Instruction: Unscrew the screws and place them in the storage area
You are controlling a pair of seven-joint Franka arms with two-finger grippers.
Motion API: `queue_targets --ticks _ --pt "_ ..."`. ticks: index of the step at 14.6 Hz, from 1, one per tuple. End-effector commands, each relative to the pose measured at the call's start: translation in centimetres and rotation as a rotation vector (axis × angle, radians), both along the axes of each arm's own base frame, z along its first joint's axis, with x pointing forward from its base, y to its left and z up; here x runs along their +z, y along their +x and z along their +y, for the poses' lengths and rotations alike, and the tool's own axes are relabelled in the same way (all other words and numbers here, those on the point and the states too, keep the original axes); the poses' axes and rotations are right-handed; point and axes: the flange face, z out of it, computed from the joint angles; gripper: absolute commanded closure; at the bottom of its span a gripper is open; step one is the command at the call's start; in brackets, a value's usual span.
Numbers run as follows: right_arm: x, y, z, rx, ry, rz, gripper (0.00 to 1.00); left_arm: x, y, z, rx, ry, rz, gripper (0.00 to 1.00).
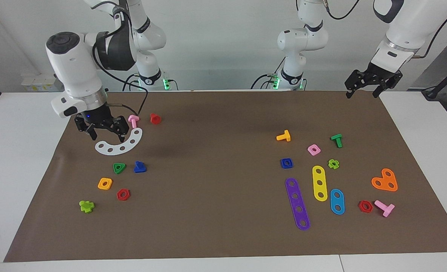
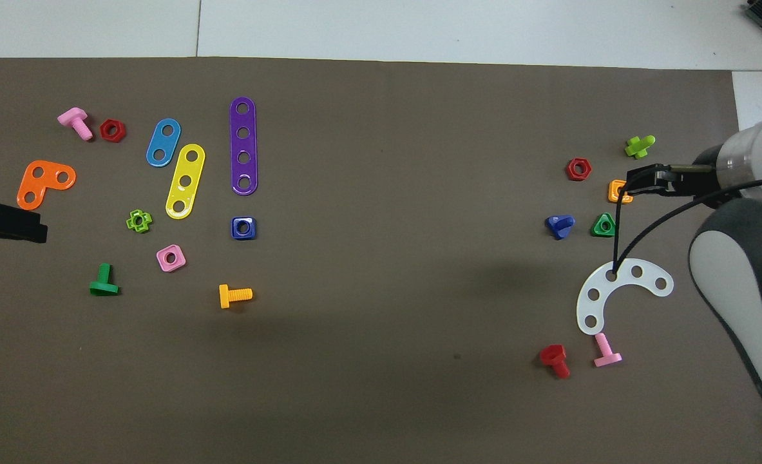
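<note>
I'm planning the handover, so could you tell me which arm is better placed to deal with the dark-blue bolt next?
Probably the right. The right gripper hangs over the orange nut, close to the blue bolt. The left gripper waits over the mat's edge at its own end.

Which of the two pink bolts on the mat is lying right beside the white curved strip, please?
The pink bolt next to the red bolt, at the right arm's end of the table. The other pink bolt lies by a red nut.
</note>
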Motion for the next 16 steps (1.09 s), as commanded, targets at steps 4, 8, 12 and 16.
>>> queue_targets --ticks 4,8,12,16 --pt "10.3 -3.5 -2.2 -0.053 0.006 0.035 0.0 0.1 -0.2 0.1 0.009 0.021 0.009 0.0" --pt "8.8 -4.7 -1.9 -0.044 0.019 0.084 0.0 0.1 -0.2 0.2 0.01 0.021 0.009 0.0" --pt "8.5 -5.0 -1.3 -0.035 0.02 0.101 0.0 0.1 -0.2 0.2 0.01 0.021 0.009 0.0" --pt "8.2 -4.9 -1.4 -0.065 0.067 0.098 0.0 0.1 -0.2 0.2 0.01 0.021 0.009 0.0"
